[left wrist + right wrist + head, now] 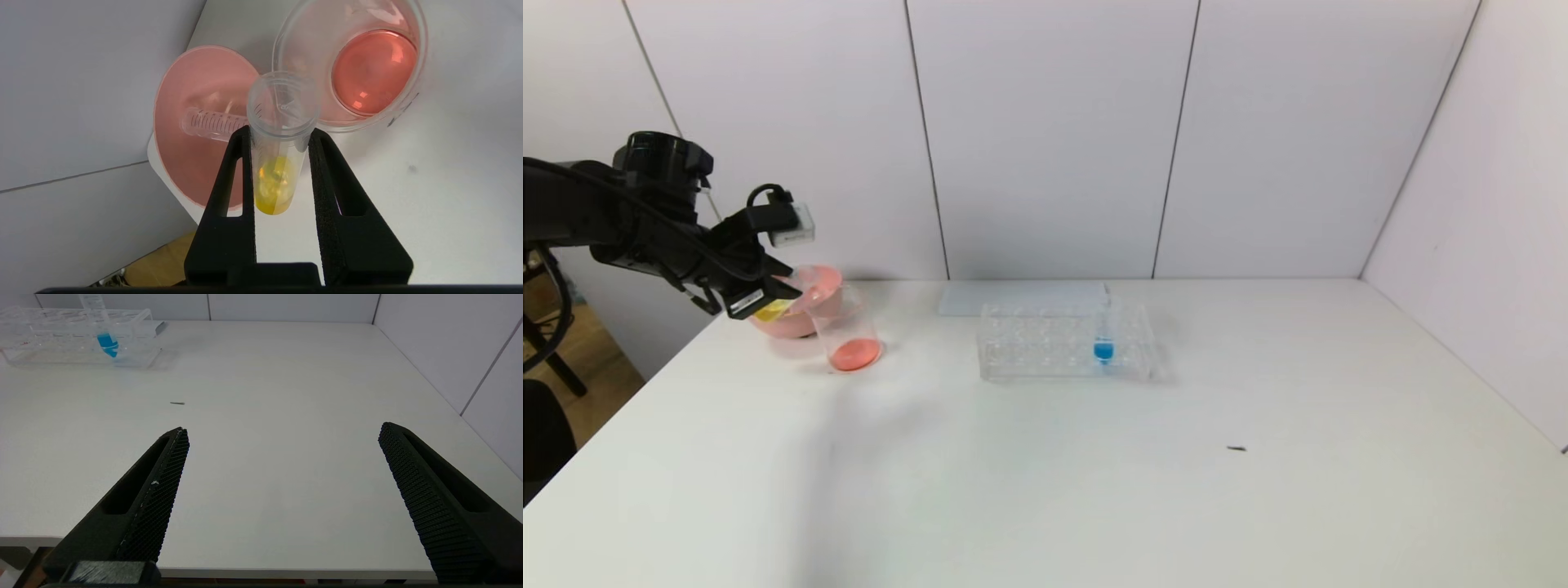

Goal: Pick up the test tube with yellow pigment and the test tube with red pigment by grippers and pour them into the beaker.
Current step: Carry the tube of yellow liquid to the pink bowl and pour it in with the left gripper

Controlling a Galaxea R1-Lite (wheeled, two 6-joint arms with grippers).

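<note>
1. The left arm (613,216) was glossy black, with a rounded joint housing and a looping black cable.
2. A small white block (794,227) sat atop the left gripper (280,139).
3. The right gripper (282,441) had black wedge-shaped fingers (163,482) with finely ribbed inner faces and slotted cut-outs.

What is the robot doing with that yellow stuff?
The left gripper is squeezing a little tube of yellow paint water near the beaker, which already has red liquid in it. An empty tube lies in the pink bowl. The right gripper waits open over the table, away from the rack.
</note>
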